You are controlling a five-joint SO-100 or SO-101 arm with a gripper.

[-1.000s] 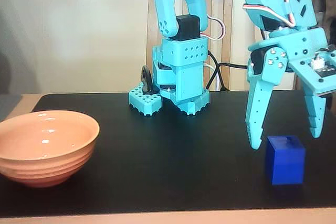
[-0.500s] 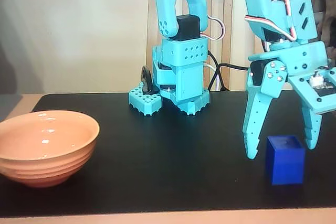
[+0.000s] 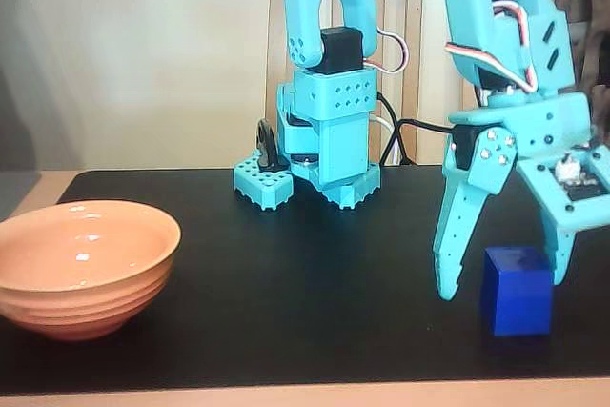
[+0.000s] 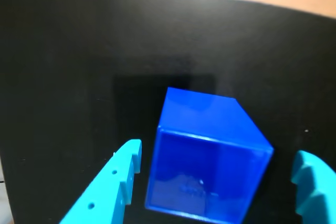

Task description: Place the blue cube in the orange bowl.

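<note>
Fixed view shows one blue cube (image 3: 517,291), one orange bowl (image 3: 84,265) and one turquoise arm (image 3: 329,73) on a black mat (image 3: 315,274). No brand, label or writing can be read on any of them. The bowl sits at the left end of the mat and looks empty; the cube rests on the mat at the right end, well apart from the bowl. The gripper (image 3: 500,281) hangs over the cube with its fingers spread, released, one fingertip (image 3: 448,283) just left of the cube and the other behind its right edge. Wrist view has the cube (image 4: 207,158) lying between the two turquoise fingers (image 4: 123,174), with a dark gap on each side, so neither is seen touching it. The mat (image 4: 79,77) covers a light wooden table (image 3: 286,397). Behind the arm's base (image 3: 310,173) stand a plain cream wall (image 3: 133,54) and pale vertical slats (image 3: 405,54); black cables (image 3: 396,140) trail beside the base.
</note>
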